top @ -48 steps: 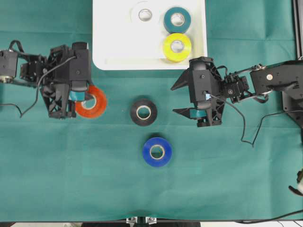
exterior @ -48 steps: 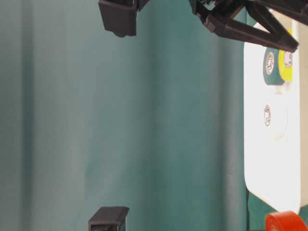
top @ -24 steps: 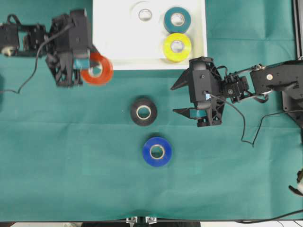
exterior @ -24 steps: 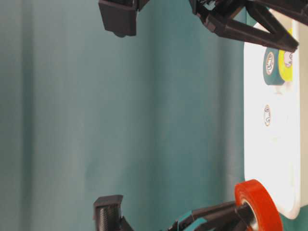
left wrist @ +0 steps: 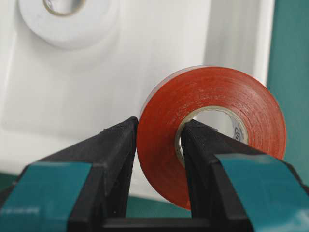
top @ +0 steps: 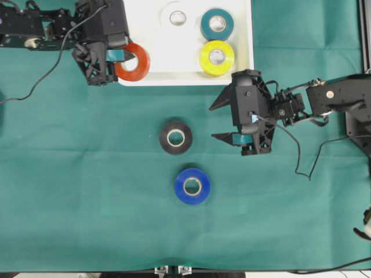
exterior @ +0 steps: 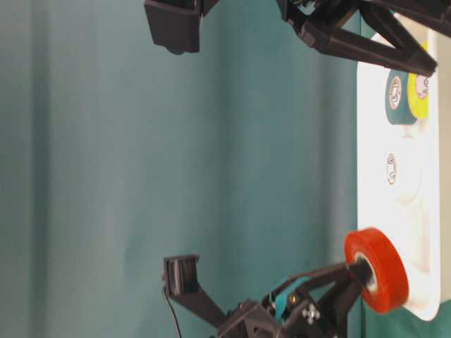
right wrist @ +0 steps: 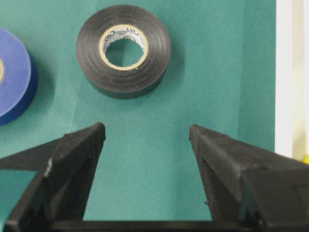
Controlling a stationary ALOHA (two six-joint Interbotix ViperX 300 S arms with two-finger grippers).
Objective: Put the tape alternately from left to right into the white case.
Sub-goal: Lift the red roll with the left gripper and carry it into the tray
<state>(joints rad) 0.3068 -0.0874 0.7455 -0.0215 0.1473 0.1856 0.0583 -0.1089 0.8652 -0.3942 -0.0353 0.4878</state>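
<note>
Overhead: left tool clamps red-orange roll over lower-left corner of white case. White roll, teal roll, yellow roll lie inside case. Black roll, blue roll on green counter. Right tool spread wide, nothing in it.

Table-level: red-orange roll raised at case rim.

Left wrist: one finger through core, other outside.

Right wrist: black roll ahead of spread fingers, apart.

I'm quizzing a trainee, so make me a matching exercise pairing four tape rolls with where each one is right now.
Rolls:
1. red-orange roll
2. yellow roll
3. black roll
4. white roll

Places:
A. lying on the green cloth
B. in the white case, touching the teal roll
C. held by the left end effector
D. in the case, touching no roll

Pairs: 1-C, 2-B, 3-A, 4-D
</note>
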